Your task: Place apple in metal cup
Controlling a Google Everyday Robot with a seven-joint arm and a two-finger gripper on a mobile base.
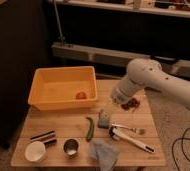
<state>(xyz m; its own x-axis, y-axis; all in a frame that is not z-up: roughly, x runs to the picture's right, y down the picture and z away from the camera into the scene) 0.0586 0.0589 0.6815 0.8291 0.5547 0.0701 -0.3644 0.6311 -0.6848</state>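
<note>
Orange bin (53,103) sits back left on the wooden counter (63,122). Long green vegetable (90,129) mid-counter, grapes (131,104) back right, white cup (35,151) front left, crumpled cloth (104,153) at the front edge, and a blue-grey block (104,122) just under the gripper (109,111).

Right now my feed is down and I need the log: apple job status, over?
Gripper right of yellow bin. Apple inside bin, right front corner. Metal cup out front, white cup beside it. Bin wall between gripper and apple.
</note>
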